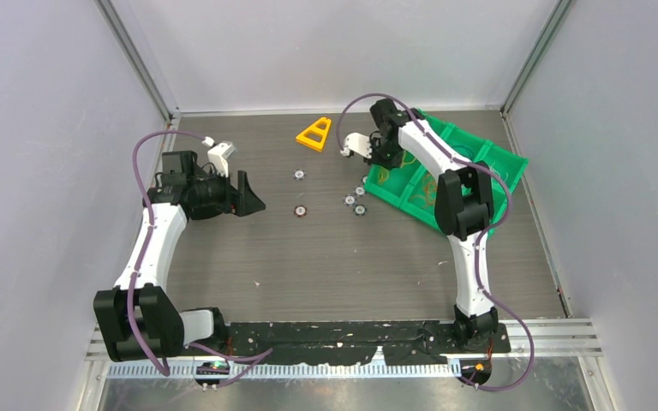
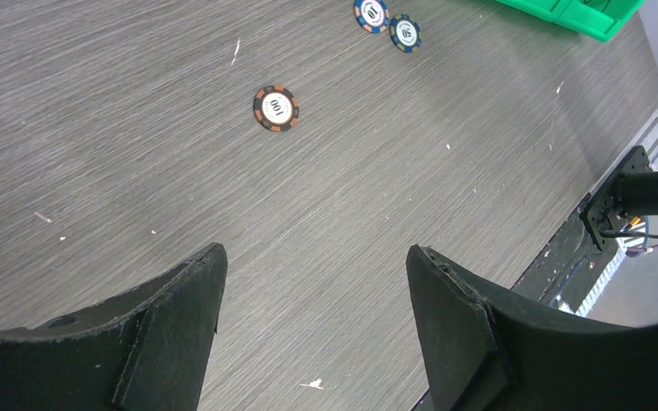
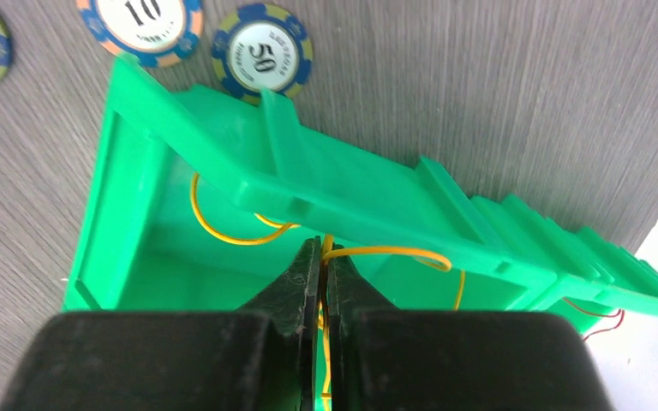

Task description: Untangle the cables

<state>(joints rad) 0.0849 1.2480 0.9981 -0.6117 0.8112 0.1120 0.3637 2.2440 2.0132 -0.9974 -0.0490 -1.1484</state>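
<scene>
Down inside the green bin at the far right of the table, the right gripper has its two black fingers pressed together, with a yellow wire pinched between them. That strand runs lengthwise along the seam of the fingers and comes out at the tips. It then arches over to the right under the bin's rim and drops down again. Another yellow loop sags away to the left against the inner wall, so the yellow strands lie across the compartment, roughly along the rim. The rim and its ribbed edge overhang the wires and hide where the loops meet. At the bin's outer end a very thin red wire curls just past the edge; I cannot tell whether it is tied in with the yellow.

The wires are hair-thin, springy and glossy, and they hold loose curves rather than lying flat.

Just outside the bin wall two poker chips lie flat on the grey wood-grain table, one marked 50 and one marked 10, close together. More chips are scattered toward the middle. A yellow triangle lies near the back wall.

Well apart on the left side, the left gripper hangs over the table with its jaws spread wide and nothing in them. A chip marked 100 lies ahead of it.
</scene>
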